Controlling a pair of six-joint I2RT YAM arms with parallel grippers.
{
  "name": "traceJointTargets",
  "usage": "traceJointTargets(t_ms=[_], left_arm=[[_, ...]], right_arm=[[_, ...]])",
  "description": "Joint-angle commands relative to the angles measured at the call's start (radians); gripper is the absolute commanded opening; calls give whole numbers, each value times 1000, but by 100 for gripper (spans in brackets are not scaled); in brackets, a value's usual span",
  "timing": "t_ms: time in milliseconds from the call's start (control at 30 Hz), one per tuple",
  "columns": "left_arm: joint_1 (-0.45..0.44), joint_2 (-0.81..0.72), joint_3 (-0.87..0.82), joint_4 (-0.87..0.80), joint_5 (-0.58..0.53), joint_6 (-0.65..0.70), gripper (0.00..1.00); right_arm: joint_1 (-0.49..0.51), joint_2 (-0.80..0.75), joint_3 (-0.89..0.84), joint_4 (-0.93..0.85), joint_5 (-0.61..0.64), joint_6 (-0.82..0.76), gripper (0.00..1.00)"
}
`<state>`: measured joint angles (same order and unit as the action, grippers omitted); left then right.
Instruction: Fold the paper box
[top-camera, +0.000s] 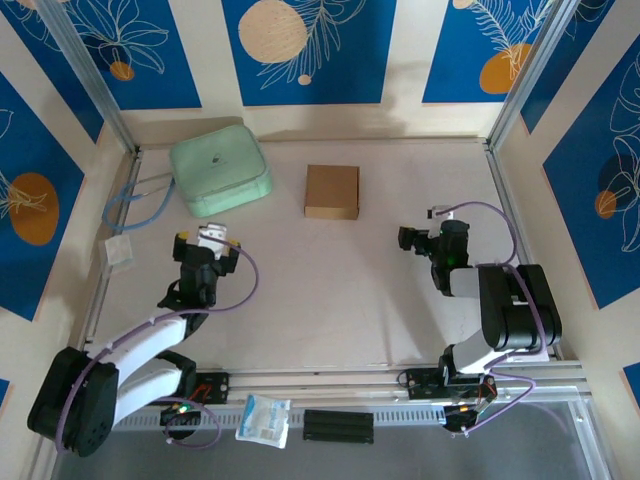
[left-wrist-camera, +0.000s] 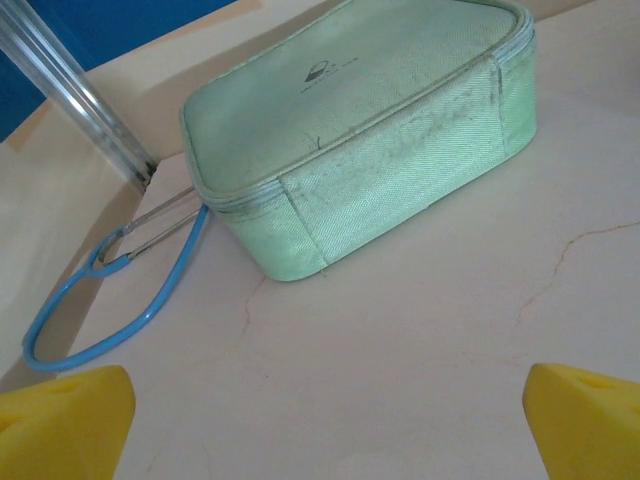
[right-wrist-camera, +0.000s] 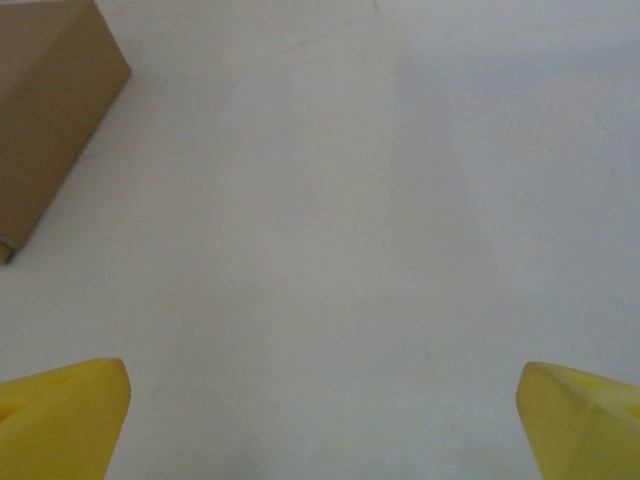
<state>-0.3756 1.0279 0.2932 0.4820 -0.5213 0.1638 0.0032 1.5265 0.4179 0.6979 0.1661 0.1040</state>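
My left gripper (top-camera: 213, 240) stands spread wide with nothing between its yellow fingertips (left-wrist-camera: 60, 420). It is aimed at the mint-green rounded fabric pouch (left-wrist-camera: 360, 130) and the blue stethoscope just beside it, at the back left of the pale table (top-camera: 330, 290). My right gripper (top-camera: 410, 238) is likewise fully parted and empty, pointing toward the back across bare tabletop. The plain brown kraft cardboard paper box (top-camera: 331, 191) sits near the back middle, well apart from both grippers, to the right of the pouch and not touching it. From my right wrist I see its corner at upper left, with a top face and a side wall. I judge from this that it already stands as a closed square shape, not a flat sheet; whether any flap is loose I cannot tell. Both arms sit on the near half of the table, which I read as keeping open space around the box
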Motion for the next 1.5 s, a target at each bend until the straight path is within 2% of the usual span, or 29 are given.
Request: traceJointTargets(t_ms=[0,33,233,367,633,667,767,867,900,1033,1133,1467], left_arm=[[54,23,-25,93,84,-34,99],[75,37,-28,103,109,-56,99],[174,188,-7,192,249,-141,99],[209,273,48,202,306,-158,99],[272,413,172,167,402,-121,99],[277,425,167,194,410,-115,99],[317,545,83,472,486,-127,99],[319,540,60,506,531,-116,99],[320,533,76,461,541,-115,99],[332,539,77,471,551,-126,99],[330,538,36,549,395,-175,99],[325,534,59,500,434,-156,99]], right_arm=[[-1,9,-8,146,-87,-1,99],[3,-5,3,93,-78,-9,99],[31,-4,-17,139,-15,-20,99],[-7,-2,0,108,-101,-4,99],[-3,-3,1,104,-96,-4,99],[-3,-3,1,105,-97,-4,99],[-4,-3,1,104,-97,-4,99],[-5,-2,2,105,-97,-5,99],[-5,-1,1,104,-97,-4,99],[-4,-2,1,105,-97,-4,99],[-3,-3,1,105,-97,-5,99],[-5,-2,4,100,-98,-4,99]])
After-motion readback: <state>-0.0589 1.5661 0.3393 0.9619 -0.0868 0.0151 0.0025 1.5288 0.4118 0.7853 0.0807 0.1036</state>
